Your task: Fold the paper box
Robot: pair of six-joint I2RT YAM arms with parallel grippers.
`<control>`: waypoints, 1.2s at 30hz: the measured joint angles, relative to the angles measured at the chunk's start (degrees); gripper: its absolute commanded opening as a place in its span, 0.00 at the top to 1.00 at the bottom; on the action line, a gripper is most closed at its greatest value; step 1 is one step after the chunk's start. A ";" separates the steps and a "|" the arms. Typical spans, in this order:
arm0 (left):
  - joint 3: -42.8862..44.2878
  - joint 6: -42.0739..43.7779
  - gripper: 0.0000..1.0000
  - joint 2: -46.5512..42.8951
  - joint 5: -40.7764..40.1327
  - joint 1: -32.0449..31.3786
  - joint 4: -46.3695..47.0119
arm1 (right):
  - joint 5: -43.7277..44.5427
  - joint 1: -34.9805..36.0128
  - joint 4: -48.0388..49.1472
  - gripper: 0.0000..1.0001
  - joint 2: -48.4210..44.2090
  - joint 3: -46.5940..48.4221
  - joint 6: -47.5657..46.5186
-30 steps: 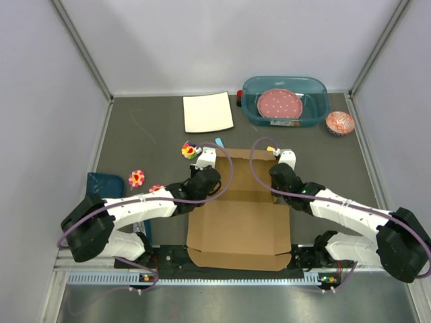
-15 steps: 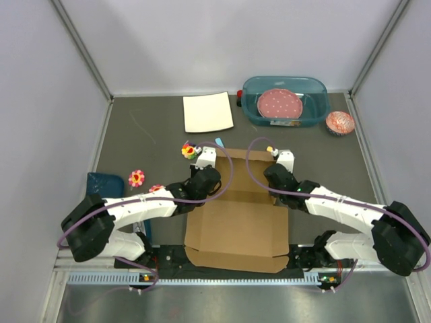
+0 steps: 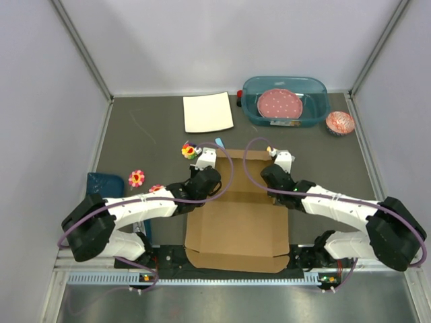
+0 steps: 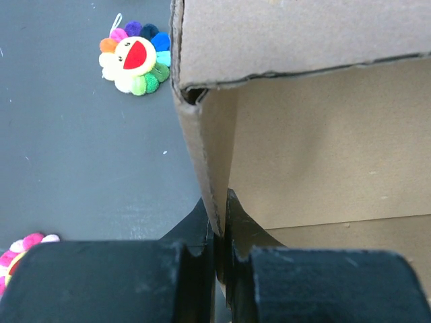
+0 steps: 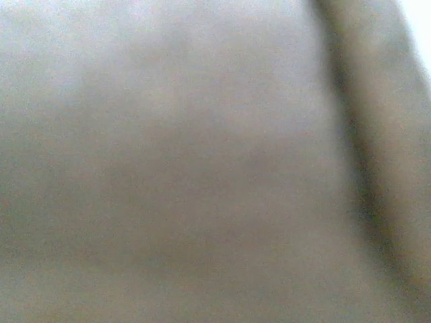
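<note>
Wall-raising is being carried out on the paper box (image 3: 237, 225), pinched by the left gripper (image 4: 219, 217); the right gripper (image 3: 279, 160) cannot be read; the right wall is probably needed next.

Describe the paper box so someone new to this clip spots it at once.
Look at the grey table, middle of its near edge. The paper box is the cardboard piece lying there, reaching toward the centre. Unlike the white sheet and teal tub farther back, it is brown, notched at its edges and the largest loose thing.
</note>
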 measured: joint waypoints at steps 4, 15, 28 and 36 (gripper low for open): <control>0.00 -0.13 1.00 0.02 -0.02 -0.02 -0.09 | 2.01 1.01 -0.72 1.00 0.61 0.39 1.81; 0.00 -0.26 1.00 0.02 -0.24 -0.02 0.79 | 2.93 2.54 -4.09 0.54 -2.14 0.57 3.72; 0.00 -0.24 1.00 0.02 -0.24 -0.02 0.90 | 6.60 2.01 -6.25 0.53 -6.16 6.21 -1.29; 0.00 -0.20 1.00 0.00 -0.39 -0.02 0.57 | 8.44 -0.39 -3.04 1.00 -1.84 8.22 -4.13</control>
